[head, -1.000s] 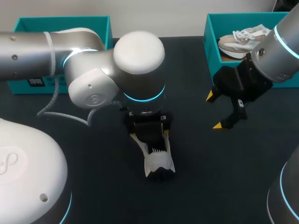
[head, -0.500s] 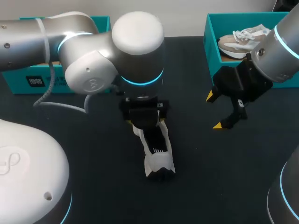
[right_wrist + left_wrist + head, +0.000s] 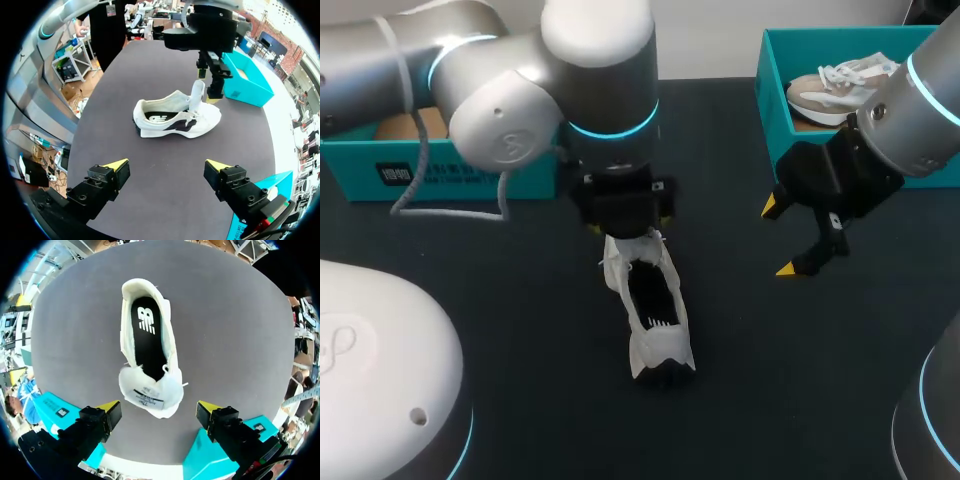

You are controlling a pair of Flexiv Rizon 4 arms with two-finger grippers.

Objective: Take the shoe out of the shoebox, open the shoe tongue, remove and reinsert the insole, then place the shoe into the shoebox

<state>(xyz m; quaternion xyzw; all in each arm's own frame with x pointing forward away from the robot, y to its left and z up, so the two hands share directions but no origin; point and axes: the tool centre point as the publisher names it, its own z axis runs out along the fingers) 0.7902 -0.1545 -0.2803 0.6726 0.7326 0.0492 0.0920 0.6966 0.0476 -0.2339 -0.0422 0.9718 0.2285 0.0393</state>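
Observation:
A white shoe (image 3: 650, 310) lies on the black table, its black insole (image 3: 149, 337) showing inside and its tongue (image 3: 150, 396) folded out over the toe end. My left gripper (image 3: 625, 220) hangs open just above that tongue end, touching nothing; in the left wrist view the left gripper (image 3: 159, 411) has the tongue below its spread fingers. My right gripper (image 3: 780, 238) is open in the air to the shoe's right. From the right wrist view, the shoe (image 3: 175, 117) lies on its sole ahead of the right gripper (image 3: 167, 167).
A teal shoebox (image 3: 775, 110) at the far right holds a second, beige shoe (image 3: 835, 85). Another teal box (image 3: 440, 170) stands at the far left, partly behind my left arm. My right arm's base (image 3: 930, 410) fills the near right corner.
My left arm has drawn back from the shoe toward the far side, uncovering the tongue end. The shoe and the right arm have stayed put.

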